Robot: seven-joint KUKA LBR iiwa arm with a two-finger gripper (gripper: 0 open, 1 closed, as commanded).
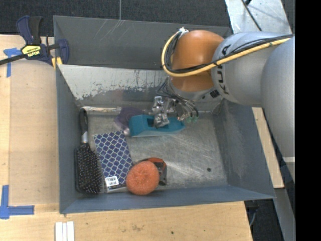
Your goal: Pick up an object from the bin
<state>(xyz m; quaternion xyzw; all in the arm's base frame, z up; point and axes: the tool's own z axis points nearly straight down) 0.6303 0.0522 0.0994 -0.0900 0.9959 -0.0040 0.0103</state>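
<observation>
Black hairbrush [86,167] by left wall, orange scrub ball [142,177] at front. Teal flat piece [143,126] mid-bin toward back, my tool [161,115] down on it; opening I can't tell. Risk: low, slick piece slips out, or purple scrap [125,117] beside it snags

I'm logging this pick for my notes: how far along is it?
Reach looks done: the gripper sits low at the back of the bin, right on the teal flat thing. In hand: the grasp itself; a firm hold cannot be told. Left: the lift, since the teal thing lies on the bin floor. The hairbrush, patterned cloth and orange ball lie apart at the front left.
</observation>
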